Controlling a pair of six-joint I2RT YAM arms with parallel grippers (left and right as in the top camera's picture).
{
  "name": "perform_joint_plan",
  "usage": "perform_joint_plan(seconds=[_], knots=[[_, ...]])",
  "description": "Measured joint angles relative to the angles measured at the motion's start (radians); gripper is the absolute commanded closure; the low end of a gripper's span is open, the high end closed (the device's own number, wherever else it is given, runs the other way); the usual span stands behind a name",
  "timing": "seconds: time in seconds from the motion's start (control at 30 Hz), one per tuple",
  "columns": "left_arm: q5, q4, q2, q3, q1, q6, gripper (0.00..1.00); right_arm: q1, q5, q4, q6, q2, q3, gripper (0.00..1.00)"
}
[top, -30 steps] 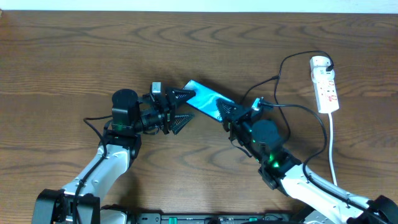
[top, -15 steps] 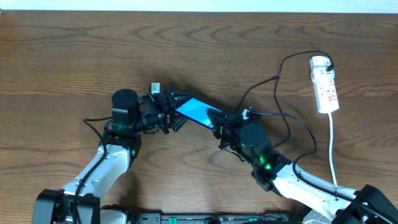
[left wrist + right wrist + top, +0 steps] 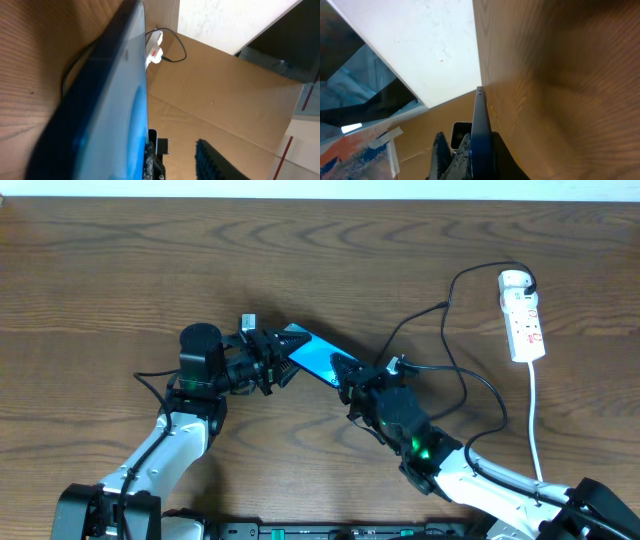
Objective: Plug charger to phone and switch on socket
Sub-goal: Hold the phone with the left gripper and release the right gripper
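Observation:
The phone (image 3: 312, 352), blue screen up, is held slanted above the table's middle between both arms. My right gripper (image 3: 345, 370) is shut on its lower right end; in the right wrist view the phone (image 3: 481, 130) stands edge-on between the fingers. My left gripper (image 3: 288, 355) is at the phone's upper left end, jaws partly open. In the left wrist view one finger (image 3: 150, 157) rests against the phone (image 3: 110, 100) and the other finger (image 3: 215, 162) stands apart. The charger cable (image 3: 455, 370) loops from the socket (image 3: 522, 315) toward my right gripper; its plug is hidden.
The socket lies at the far right with its white cord (image 3: 535, 420) running toward the front edge. The black adapter (image 3: 527, 280) sits at the socket's top end. Loops of black cable lie between the socket and my right arm.
My right gripper has carried the phone leftward, sliding its end in at my left gripper. The left jaws have narrowed from wide open.

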Motion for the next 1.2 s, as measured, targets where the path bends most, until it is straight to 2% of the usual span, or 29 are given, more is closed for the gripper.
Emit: perform_joint_plan(seconds=[0.2,0.33,0.7,0.73,0.83,0.9,1.0,1.07,1.2], knots=[[-0.031,0.0,0.0,0.0,-0.034,-0.001,0.61,0.012,0.03,0.004,-0.021,0.0,0.0,0.99],[-0.047,-0.002,0.0,0.0,-0.053,0.0,0.69,0.013,0.034,0.005,-0.026,0.0,0.0,0.99],[-0.049,-0.008,0.001,-0.005,-0.056,0.0,0.82,0.035,0.066,0.014,-0.038,-0.002,0.0,0.99],[-0.049,-0.009,0.002,-0.005,-0.056,0.0,0.87,0.035,0.066,0.014,-0.038,-0.002,0.0,0.99],[-0.048,-0.011,0.005,-0.006,-0.056,0.002,0.92,0.035,0.071,0.015,-0.038,-0.002,0.002,0.99],[-0.048,-0.008,0.005,-0.007,-0.056,0.007,0.92,0.036,0.072,0.016,-0.028,-0.003,0.002,0.98],[-0.048,-0.003,0.005,-0.007,-0.056,0.021,0.92,0.036,0.073,0.015,-0.017,-0.005,0.002,0.94],[-0.048,-0.003,0.005,-0.007,-0.056,0.02,0.92,0.036,0.07,0.012,-0.019,-0.005,0.002,0.84],[-0.049,-0.005,0.005,-0.007,-0.057,0.015,0.92,0.04,0.045,-0.01,-0.044,-0.005,0.002,0.71]])
